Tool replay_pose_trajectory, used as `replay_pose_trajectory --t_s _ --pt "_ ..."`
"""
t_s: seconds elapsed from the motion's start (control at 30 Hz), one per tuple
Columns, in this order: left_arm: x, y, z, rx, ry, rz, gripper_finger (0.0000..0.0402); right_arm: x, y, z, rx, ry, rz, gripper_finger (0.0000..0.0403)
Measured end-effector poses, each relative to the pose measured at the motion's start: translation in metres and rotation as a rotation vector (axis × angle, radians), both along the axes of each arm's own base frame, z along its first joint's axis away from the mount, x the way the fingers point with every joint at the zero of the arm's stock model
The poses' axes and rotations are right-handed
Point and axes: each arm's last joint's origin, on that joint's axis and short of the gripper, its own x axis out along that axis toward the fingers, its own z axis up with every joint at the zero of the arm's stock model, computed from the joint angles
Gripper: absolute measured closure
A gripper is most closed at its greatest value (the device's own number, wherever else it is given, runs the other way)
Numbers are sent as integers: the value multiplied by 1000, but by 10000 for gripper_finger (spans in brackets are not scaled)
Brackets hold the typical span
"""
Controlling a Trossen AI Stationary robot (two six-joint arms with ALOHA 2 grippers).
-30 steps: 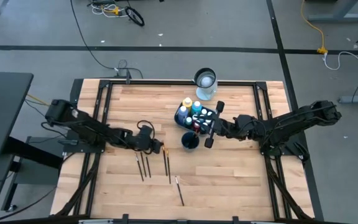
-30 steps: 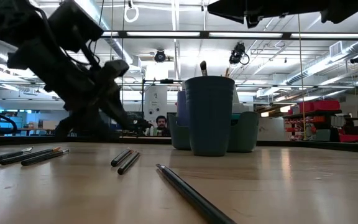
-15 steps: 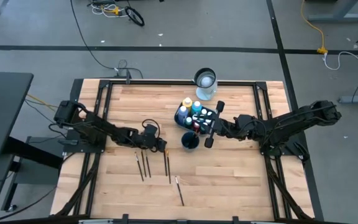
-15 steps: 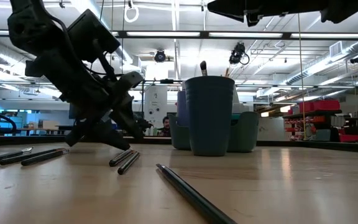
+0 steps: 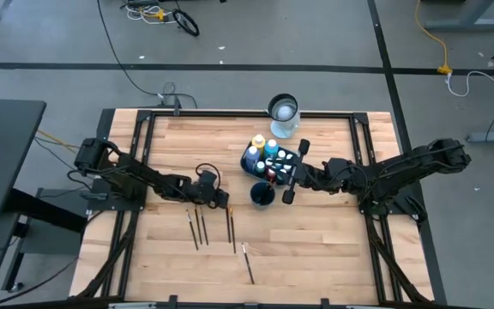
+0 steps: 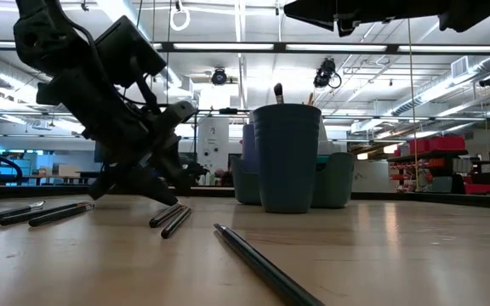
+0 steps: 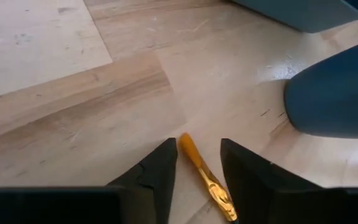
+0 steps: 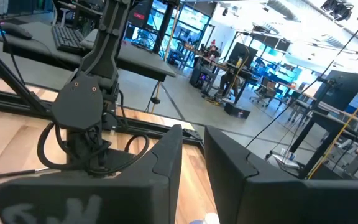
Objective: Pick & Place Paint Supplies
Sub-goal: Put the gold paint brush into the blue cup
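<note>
The left gripper [image 7: 197, 163] is low over the table [image 5: 324, 249], its fingers parted astride the orange tip of a brush [image 7: 205, 179] lying left of the dark cup [image 5: 262, 194]. The right gripper [image 5: 295, 171], fingers spread and empty, hovers beside the paint bottles [image 5: 269, 155] at the table's far middle.

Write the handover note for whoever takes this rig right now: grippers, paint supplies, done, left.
Left gripper: low over the table, fingers open astride the orange tip of a brush, not yet closed on it.
Right gripper: waiting above the caddy, open, holding nothing.
Done: paint bottles sit in the caddy; two brushes stand in the dark cup.
Left: six brushes lie flat on the table near the front. The one under the left gripper looks next.
</note>
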Motion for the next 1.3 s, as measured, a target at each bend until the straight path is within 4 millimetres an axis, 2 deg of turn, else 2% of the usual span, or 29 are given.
replay_pose_trajectory --t_s 0.37,0.5,0.63,0.73,0.83,1.03,1.3 --pt "-2 3 -2 96 26 16 392 0 0 0 0 0 0 331" --pt "-1 3 -1 138 23 6 392 0 0 0 0 0 0 331" --pt "3 1 3 108 -28 -21 396 0 0 0 0 0 0 331" --pt "3 -1 2 54 -32 -47 389 0 0 0 -1 5 0 331" --pt "3 -1 2 15 -39 -27 364 0 0 -1 -1 8 0 331" --pt "2 1 2 105 -20 -22 307 0 0 -1 -2 7 0 331" --pt "1 0 1 68 -10 -30 262 0 0 -1 -2 7 0 331"
